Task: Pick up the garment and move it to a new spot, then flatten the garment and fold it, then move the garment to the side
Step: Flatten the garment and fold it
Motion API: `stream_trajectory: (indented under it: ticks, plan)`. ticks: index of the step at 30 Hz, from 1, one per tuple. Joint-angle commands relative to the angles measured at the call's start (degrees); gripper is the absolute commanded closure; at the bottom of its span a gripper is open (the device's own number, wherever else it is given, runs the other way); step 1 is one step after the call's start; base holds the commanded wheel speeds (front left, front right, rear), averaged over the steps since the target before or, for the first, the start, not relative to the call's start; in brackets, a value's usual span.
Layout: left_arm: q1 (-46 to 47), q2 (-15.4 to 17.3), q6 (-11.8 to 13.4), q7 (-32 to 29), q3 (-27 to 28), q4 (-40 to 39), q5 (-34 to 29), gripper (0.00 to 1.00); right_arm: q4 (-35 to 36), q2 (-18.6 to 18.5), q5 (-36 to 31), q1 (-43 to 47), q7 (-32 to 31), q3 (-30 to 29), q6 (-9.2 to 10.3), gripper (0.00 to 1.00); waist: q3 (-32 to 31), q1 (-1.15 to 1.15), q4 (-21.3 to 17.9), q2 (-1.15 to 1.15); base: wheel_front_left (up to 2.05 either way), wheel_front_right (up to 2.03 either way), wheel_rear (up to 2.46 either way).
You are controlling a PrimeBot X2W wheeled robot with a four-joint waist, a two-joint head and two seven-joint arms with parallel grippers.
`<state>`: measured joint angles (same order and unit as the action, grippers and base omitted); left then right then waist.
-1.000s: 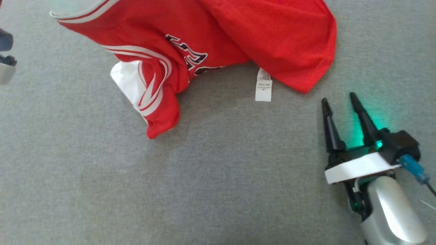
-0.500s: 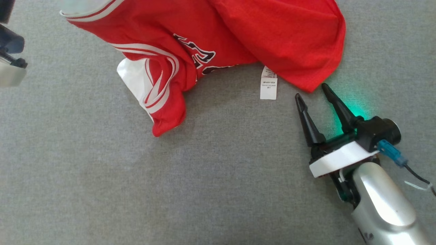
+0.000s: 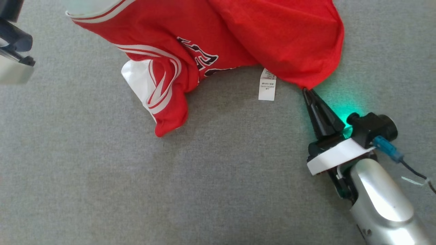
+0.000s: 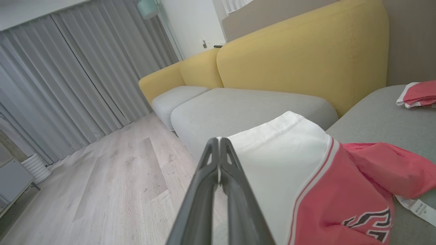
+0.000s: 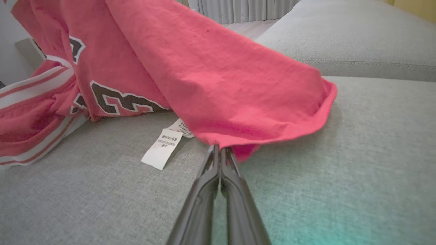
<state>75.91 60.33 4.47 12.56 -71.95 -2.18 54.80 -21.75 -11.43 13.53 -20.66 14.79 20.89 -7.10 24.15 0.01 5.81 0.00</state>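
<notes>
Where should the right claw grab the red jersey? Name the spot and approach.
Grip the pointed corner of the jersey from the robot's right, low over the cushion: it juts out clear of the bunched folds. The right claw is shut there.

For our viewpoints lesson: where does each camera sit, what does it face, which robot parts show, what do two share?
Head view: on the head, looking down at cushion; right gripper shut on red garment.
Left wrist view: faces yellow sofa back; left gripper shut on white hem.
Right wrist view: along cushion; own shut fingers.
Head, right wrist share: label.
</notes>
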Motion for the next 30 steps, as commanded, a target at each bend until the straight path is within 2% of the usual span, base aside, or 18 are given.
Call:
stream_trajectory:
  ticks: [1,5,11,19,24,30]
  plan:
    - [1.1,1.9,0.0,0.7,3.8,-0.1,-0.4,1.0,1.9,0.2,-0.4,-0.6,0.2,0.4,-0.39,1.0,-0.5,-0.01,-0.3,0.0,0.0,0.0,0.0]
    - [0.9,1.8,0.1,1.5,4.6,0.3,-0.9,1.0,6.7,0.3,0.1,-0.4,0.2,-2.3,-0.39,1.0,-2.2,-0.01,-0.9,0.0,0.0,0.0,0.0]
    - [0.5,1.6,0.2,2.3,7.8,-0.2,-2.0,1.0,18.8,-0.7,1.7,0.0,0.2,-11.7,-0.39,1.0,-6.5,-0.01,-2.4,0.0,0.0,0.0,0.0]
    - [0.0,0.3,-1.1,2.4,17.9,-3.1,-4.1,1.0,29.6,-8.8,3.5,-2.4,0.2,-20.2,-0.39,1.0,-13.7,-0.01,-4.2,0.0,0.0,0.0,0.0]
    - [0.0,-1.1,-4.0,2.4,22.6,-4.0,-4.6,1.0,29.7,-15.6,5.5,-5.5,-0.2,-22.2,-0.39,1.0,-16.5,-0.01,-4.6,0.0,0.0,0.0,0.0]
    - [3.5,-4.2,-8.1,-0.7,21.1,-0.4,-4.6,1.0,24.4,-22.1,7.4,-13.1,-5.5,-18.7,-0.39,1.0,-15.5,-0.01,-5.0,0.0,0.0,0.0,0.0]
